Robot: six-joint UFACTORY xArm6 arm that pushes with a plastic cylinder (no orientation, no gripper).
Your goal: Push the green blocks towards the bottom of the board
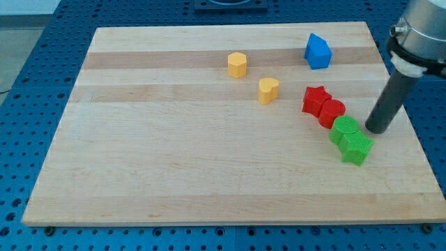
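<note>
A: Where are the greens?

B: Two green blocks at the view's right, below mid-height. One green block (345,130) sits above and slightly left of the other, a green star-like block (357,148). They touch. Both are well short of the board's bottom edge.

A: Tip?

B: My tip (375,130) is on the board just right of the upper green block, near it; can't tell if it touches. Rod leans up to the right. No gripper here, just a bare rod, so nothing opens, closes or grips.

A: Neighbours?

B: Red round block (332,113) touches the upper green from the upper left; red star (316,100) touches that one. Yellow heart (268,90) and yellow hexagon (237,65) are further left, apart. Blue block (318,51) near the top. All on the wooden board (174,167).
</note>
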